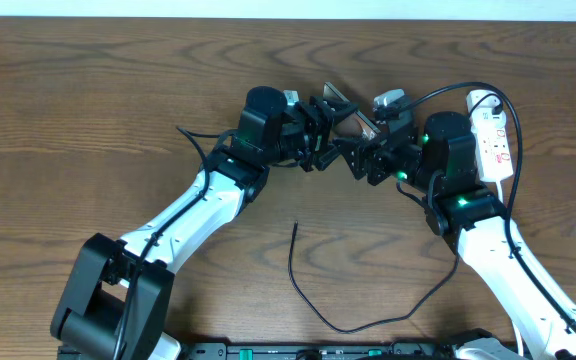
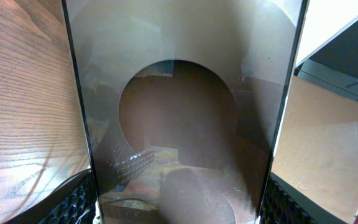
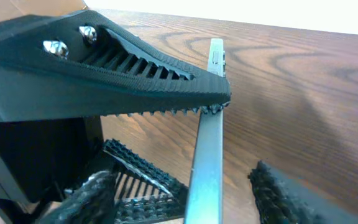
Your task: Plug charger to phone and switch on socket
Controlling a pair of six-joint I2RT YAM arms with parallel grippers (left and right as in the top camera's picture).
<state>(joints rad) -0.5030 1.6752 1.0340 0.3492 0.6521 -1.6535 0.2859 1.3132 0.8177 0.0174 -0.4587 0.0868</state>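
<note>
The phone [image 1: 343, 112] is held off the table, tilted, between the two arms at the top middle. My left gripper [image 1: 320, 128] is shut on it. In the left wrist view the glossy dark phone [image 2: 179, 93] fills the space between the fingers [image 2: 179, 208]. In the right wrist view the phone [image 3: 209, 143] shows edge-on between my right gripper's spread fingers [image 3: 185, 193], with a gap on each side. The right gripper [image 1: 370, 155] is open. The charger, a thin black cable, lies loose on the table with its plug tip [image 1: 296, 224] pointing up. The white socket [image 1: 494, 135] lies at the right.
The charger cable curves from its tip down toward the front edge [image 1: 343, 328] and back up to the right [image 1: 448, 270]. A black cable [image 1: 468, 88] arcs from the right gripper over the right arm. Bare wooden table [image 1: 88, 120] lies to the left.
</note>
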